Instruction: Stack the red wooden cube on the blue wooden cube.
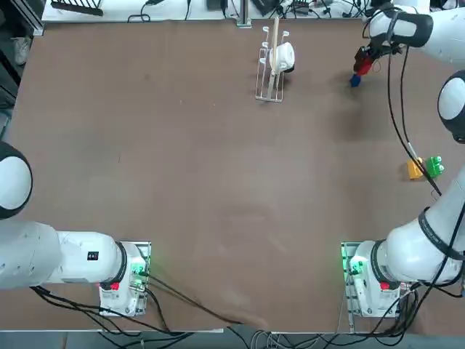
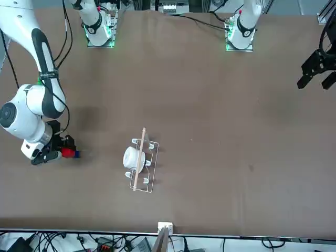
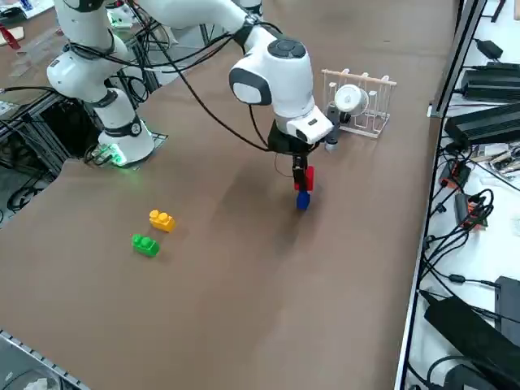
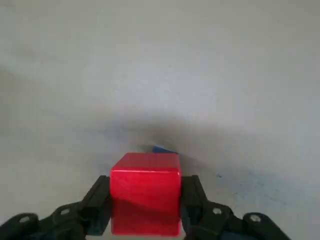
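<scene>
My right gripper (image 4: 146, 200) is shut on the red wooden cube (image 4: 145, 192), its black fingers (image 4: 97, 202) pressed against two opposite sides. The blue wooden cube (image 3: 303, 201) is at the far right, straight under the red cube (image 3: 306, 177); whether the two touch I cannot tell. In the wrist view only a thin blue sliver (image 4: 162, 149) peeks past the red cube. From overhead the gripper (image 1: 365, 62) holds the red cube (image 1: 363, 65) beside the blue one (image 1: 355, 81). The front view has the red cube (image 2: 67, 152) and a blue edge (image 2: 76, 154) at the gripper (image 2: 62, 149).
A wire rack holding a white cup (image 1: 280, 58) stands left of the cubes at the far side. A yellow studded block (image 1: 415, 169) and a green one (image 1: 434, 166) lie together near the right edge, closer to the arm's base (image 1: 370, 280).
</scene>
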`<state>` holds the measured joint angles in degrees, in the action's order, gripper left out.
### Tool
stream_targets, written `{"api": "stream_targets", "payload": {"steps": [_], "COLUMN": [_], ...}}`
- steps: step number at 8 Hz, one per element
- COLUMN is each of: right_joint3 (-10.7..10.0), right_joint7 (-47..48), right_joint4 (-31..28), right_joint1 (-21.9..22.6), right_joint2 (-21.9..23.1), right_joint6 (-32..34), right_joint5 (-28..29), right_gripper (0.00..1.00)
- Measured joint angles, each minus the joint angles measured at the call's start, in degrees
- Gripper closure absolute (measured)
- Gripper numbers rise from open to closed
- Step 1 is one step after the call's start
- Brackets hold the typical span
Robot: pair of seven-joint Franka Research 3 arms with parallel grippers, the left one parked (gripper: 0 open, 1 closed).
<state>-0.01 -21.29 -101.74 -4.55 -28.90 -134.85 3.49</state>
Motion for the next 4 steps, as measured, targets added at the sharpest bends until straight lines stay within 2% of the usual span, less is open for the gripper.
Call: {"api": "stream_targets", "payload": {"steps": [4], "right_joint3": [0.0], "right_joint7": [-0.8], "right_joint4": [-0.1], "right_joint1": [-0.8], "right_joint2": [-0.4], "right_joint6": [0.1], "right_joint5": [0.0], "right_gripper": [0.3]}}
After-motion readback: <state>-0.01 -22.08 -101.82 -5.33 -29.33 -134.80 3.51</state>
